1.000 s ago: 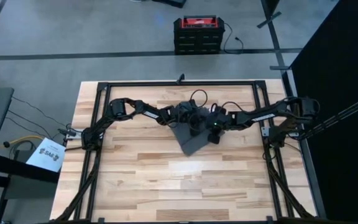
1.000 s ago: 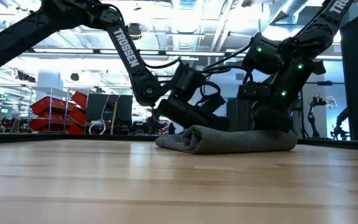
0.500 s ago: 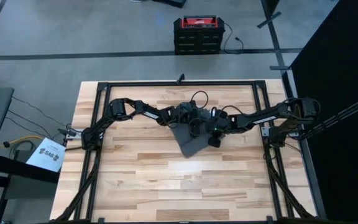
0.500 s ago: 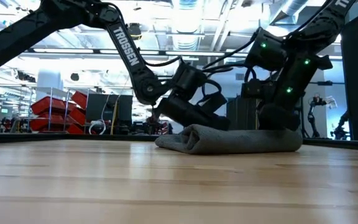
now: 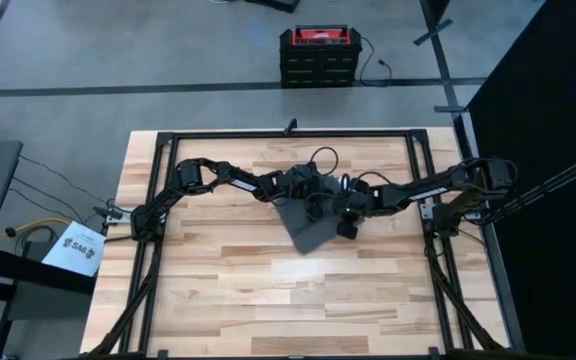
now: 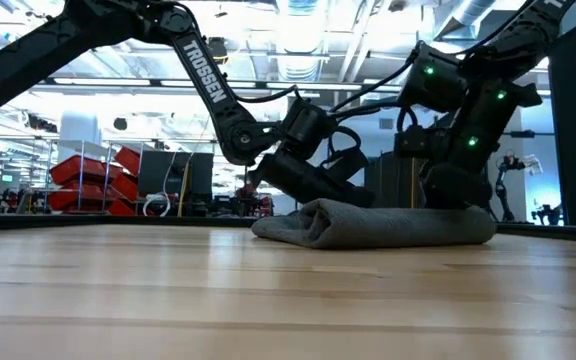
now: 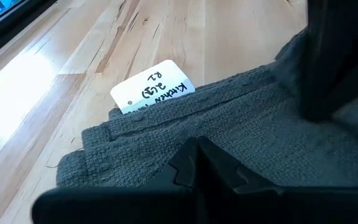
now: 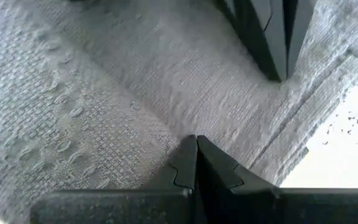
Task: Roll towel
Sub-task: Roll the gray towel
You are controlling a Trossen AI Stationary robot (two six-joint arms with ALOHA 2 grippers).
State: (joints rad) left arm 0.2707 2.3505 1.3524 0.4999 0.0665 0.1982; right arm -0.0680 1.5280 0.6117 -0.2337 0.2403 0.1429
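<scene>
Both grippers, left [image 5: 306, 200] and right [image 5: 345, 222], press closed fingers onto the folded towel [image 5: 311, 226] near the table's [image 5: 228, 290] far edge, gripping nothing.

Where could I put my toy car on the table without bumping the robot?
The near half of the table, in front of the towel, is bare wood. It's crowded at the far middle, where the left gripper and right gripper press on the towel.
</scene>
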